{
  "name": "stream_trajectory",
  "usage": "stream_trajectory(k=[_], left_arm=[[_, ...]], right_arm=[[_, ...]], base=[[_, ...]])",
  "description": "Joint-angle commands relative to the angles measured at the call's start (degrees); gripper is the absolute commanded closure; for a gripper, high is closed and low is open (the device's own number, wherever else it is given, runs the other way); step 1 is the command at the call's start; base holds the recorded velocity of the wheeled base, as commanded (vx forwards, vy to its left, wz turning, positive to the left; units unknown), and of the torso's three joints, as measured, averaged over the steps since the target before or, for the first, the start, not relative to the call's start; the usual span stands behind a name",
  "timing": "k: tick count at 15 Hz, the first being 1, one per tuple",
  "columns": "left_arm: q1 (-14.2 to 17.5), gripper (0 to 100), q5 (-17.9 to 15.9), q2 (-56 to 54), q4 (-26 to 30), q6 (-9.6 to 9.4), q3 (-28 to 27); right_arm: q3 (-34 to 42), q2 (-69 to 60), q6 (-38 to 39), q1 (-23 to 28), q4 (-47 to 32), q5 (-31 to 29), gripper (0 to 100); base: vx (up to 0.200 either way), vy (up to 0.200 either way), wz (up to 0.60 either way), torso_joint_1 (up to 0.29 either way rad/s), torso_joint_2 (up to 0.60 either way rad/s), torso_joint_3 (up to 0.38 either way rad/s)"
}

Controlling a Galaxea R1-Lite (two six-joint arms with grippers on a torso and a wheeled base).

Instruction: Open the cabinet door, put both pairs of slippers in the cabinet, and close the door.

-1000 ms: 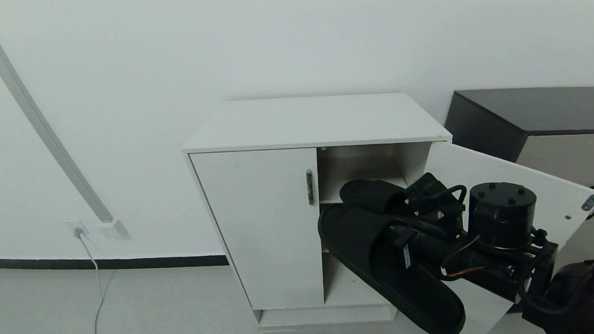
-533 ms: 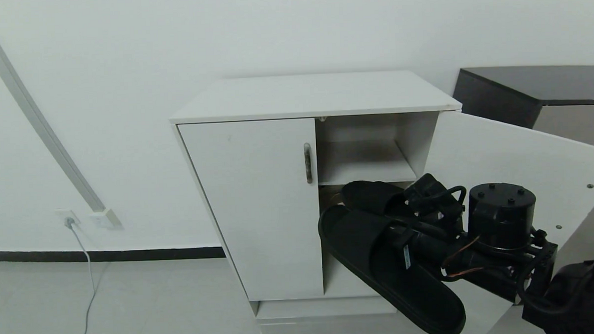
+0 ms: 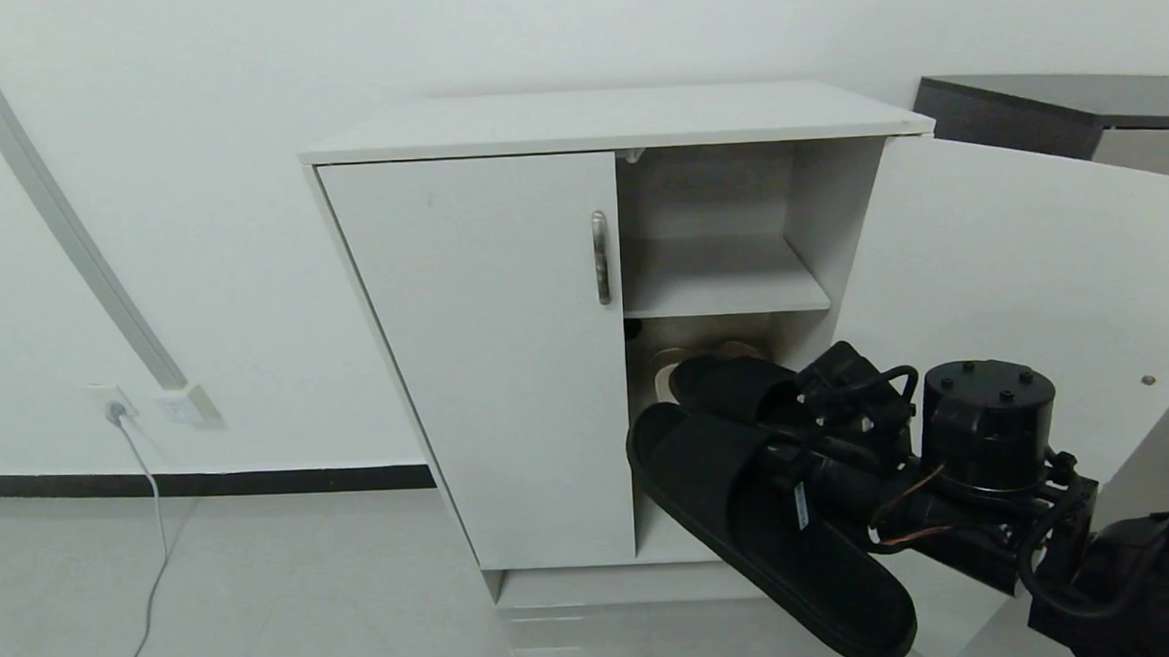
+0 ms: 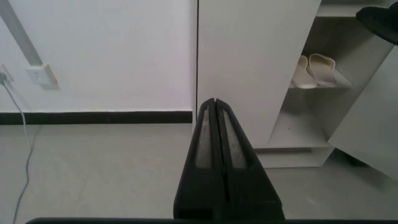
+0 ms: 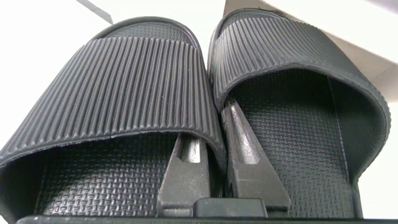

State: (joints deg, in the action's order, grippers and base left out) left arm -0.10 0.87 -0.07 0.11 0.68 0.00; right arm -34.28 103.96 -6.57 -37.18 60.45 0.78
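I am holding the black slippers (image 3: 746,488) in my right gripper (image 5: 214,152). Its fingers are tucked under the straps and are pinching the two neighbouring strap edges between them. My left gripper (image 4: 214,134) is hanging low, fingers pressed together on nothing.

Over the last second my head view has been sinking. The cabinet (image 3: 488,351) is riding higher in the picture and its top is thinning to a sliver, while my right arm is keeping its spot at 4 o'clock. That is the camera moving, not the furniture.

The open door (image 3: 1010,255) is standing at 2 o'clock. A pale pair (image 4: 320,70) is already lying on a shelf inside, at 12 o'clock from the black toes. I am judging that this drop is bringing the black pair level with the opening. Pushing them in is coming next, then shutting the door.
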Motion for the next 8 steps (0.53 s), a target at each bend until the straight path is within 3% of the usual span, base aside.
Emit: stream_trajectory(k=[1,4,8], left_arm=[[0.0,100,0.0,0.1,0.0,0.02,0.0],[0.0,100,0.0,0.1,0.0,0.02,0.0],[0.0,100,0.0,0.1,0.0,0.02,0.0]], right_arm=[[0.0,-0.1,0.0,-0.1,0.0,0.0,100],[0.1,-0.2,0.0,0.0,0.0,0.0,100],[0.1,-0.3,0.0,-0.1,0.2,-0.1,100]], base=[[0.0,0.0,0.0,-0.036,0.44,0.403],[0.0,0.0,0.0,-0.009,0.4,0.39],[0.0,0.0,0.0,0.002,0.09,0.081]])
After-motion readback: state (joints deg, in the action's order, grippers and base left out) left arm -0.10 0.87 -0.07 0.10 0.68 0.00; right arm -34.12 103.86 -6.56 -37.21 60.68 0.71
